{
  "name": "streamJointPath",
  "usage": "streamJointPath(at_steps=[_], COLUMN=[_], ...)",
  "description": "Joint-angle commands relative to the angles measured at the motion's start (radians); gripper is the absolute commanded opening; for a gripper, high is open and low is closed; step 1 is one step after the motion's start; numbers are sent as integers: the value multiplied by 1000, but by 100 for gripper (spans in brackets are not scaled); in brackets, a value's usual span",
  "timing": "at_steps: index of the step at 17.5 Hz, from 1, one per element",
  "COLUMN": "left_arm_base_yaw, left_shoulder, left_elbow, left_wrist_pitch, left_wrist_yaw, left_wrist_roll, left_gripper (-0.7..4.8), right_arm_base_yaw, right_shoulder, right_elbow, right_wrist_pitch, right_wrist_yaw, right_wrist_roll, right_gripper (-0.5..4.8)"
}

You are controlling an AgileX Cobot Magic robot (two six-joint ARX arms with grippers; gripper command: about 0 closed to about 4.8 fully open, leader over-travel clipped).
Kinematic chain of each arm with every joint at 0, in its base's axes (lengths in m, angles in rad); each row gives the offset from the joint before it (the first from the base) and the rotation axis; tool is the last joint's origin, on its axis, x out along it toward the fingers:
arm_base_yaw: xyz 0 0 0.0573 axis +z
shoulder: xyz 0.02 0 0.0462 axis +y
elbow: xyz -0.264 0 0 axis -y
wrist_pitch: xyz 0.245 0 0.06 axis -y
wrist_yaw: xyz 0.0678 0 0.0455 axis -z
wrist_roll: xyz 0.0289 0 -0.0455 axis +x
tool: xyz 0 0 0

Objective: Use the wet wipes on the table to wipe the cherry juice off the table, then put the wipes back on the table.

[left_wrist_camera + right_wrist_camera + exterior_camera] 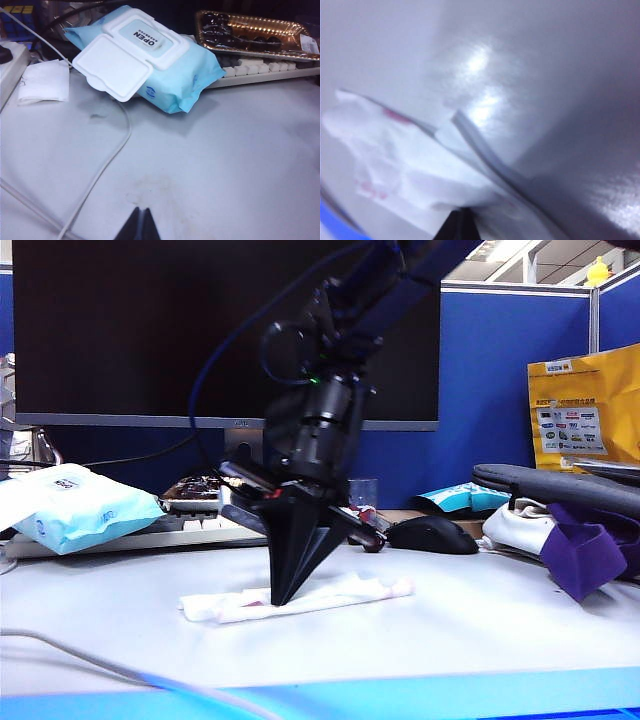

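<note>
The wet wipes (300, 598) lie as a crumpled white strip on the pale table (480, 630), near the blue front edge. My right gripper (284, 598) points down at a slant with its tips shut on the strip's left part. In the right wrist view the wet wipes (415, 165) bunch up at the shut right gripper (461, 214) and carry pink stains (395, 116). Cherry juice shows only as those stains; none can be made out on the bare table. My left gripper (141, 212) is shut and empty over bare table (225, 165), apart from the wipe.
A light-blue packet (75, 510) (150, 60) with its lid open lies at the back left. Behind it are a keyboard (265, 70) and a tray (250, 32). A grey cable (105, 165) crosses the left side. A black mouse (432, 533) and purple cloth (585, 550) sit at the right.
</note>
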Motion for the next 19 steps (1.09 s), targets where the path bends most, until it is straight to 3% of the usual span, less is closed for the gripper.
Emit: streamJointPath(at_steps=[1,3,5,7,8,10,11,12,13,15,18,19], left_arm_base_yaw=[0,0,0,0,0,0,0,0,0,0,0,0], left_shoulder=[-3,-3,-3,-3,-3,-3,-3,-3,-3,-3,-3,-3], left_elbow=[-6,-6,-6,-6,-6,-6,-6,-6,-6,-6,-6,-6], left_wrist_pitch=[-11,-10,-11,-11,-11,-11,-10,-11,-10,-11,-11,-11], left_wrist_yaw=[3,4,4,3,3,3,3,4,3,4,3,3], left_wrist_roll=[0,0,0,0,0,0,0,0,0,0,0,0], left_gripper=[-4,-4,-4,-4,-4,-4,-4,-4,-4,-4,-4,-4], right_arm_base_yaw=[-21,-56,-80,-82,-72,-48,-37,-26,-19,-18,-47,-64], right_shoulder=[29,29,29,31,33,32,32,32,32,32,32,32], right_elbow=[-11,-11,-11,-11,-12,-11,-11,-11,-11,-11,-11,-11], right_wrist_pitch=[234,313,340,342,343,344,345,350,353,365,382,389], right_wrist_yaw=[394,442,388,241,43,-173,-187,-148,-45,230,534,562], right_wrist_roll=[56,96,117,112,78,31,20,21,25,64,108,120], right_gripper=[-1,-1,-1,-1,-1,-1,-1,-1,-1,-1,-1,-1])
